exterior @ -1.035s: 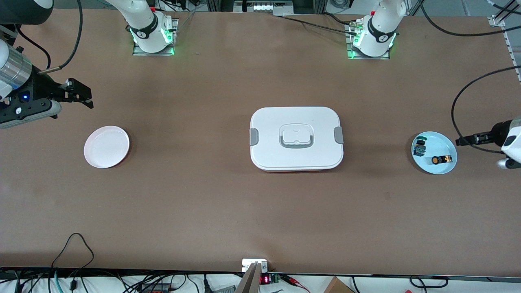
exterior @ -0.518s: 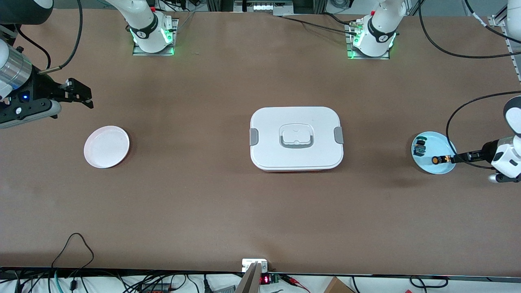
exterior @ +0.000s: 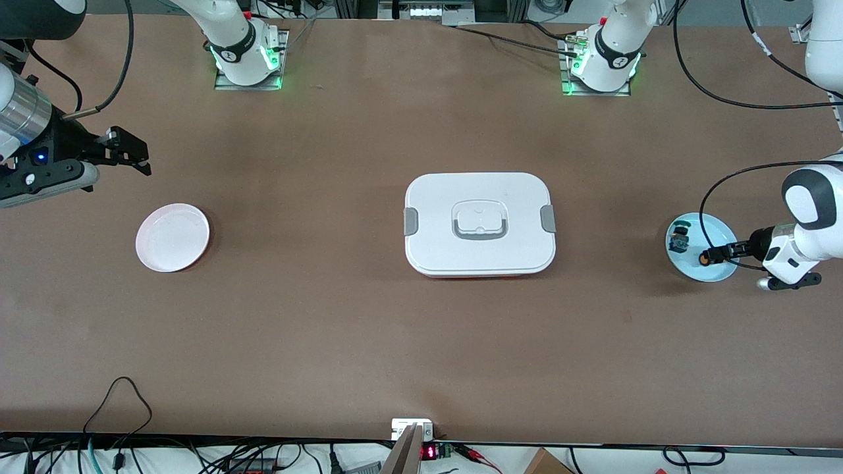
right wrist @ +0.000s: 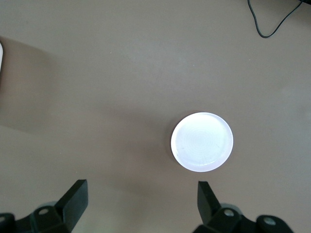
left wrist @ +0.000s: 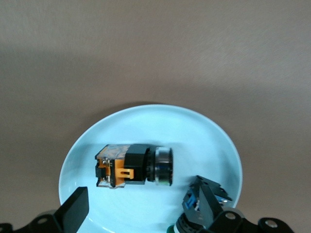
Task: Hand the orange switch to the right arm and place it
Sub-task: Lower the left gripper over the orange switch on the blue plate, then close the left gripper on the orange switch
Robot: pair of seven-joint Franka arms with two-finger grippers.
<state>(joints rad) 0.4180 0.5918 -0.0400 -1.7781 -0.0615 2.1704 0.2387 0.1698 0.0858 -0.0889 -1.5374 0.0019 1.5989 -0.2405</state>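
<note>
The orange switch [left wrist: 133,165] lies on its side in the pale blue plate [exterior: 718,230], toward the plate's 6 o'clock, with a small dark part with blue-green bits [exterior: 678,241] at the plate's 9 o'clock. It looks light, rigid and small, with a rounded button end likely to slip; the squarer black body seems the better hold. The left gripper [exterior: 708,255] hovers over it, fingers [left wrist: 75,208] spread wide. The right gripper [exterior: 132,157] waits above the desk [exterior: 329,316] near the white plate [exterior: 172,237], fingers wide too.
</note>
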